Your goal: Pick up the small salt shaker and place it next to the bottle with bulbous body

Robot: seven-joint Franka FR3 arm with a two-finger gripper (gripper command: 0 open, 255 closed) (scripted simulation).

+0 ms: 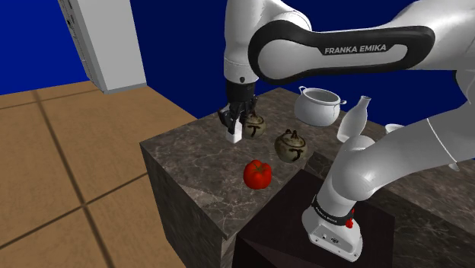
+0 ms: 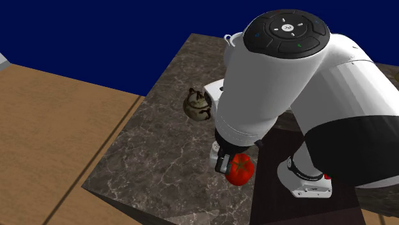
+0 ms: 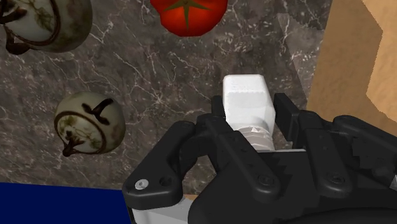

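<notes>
My gripper (image 3: 251,121) is pinching the white shaker (image 3: 249,102) between both fingers, low over the marbled surface (image 1: 190,164) near its edge. I cannot tell whether it has lifted clear. The bottle (image 1: 355,122) stands well apart, with a jar (image 1: 254,124) just beside me and a second jar (image 1: 291,145) on the way. Carried low, the shaker could clip a jar or tip the tall bottle. Much of it sticks out past my fingertips, so it may twist or slip.
</notes>
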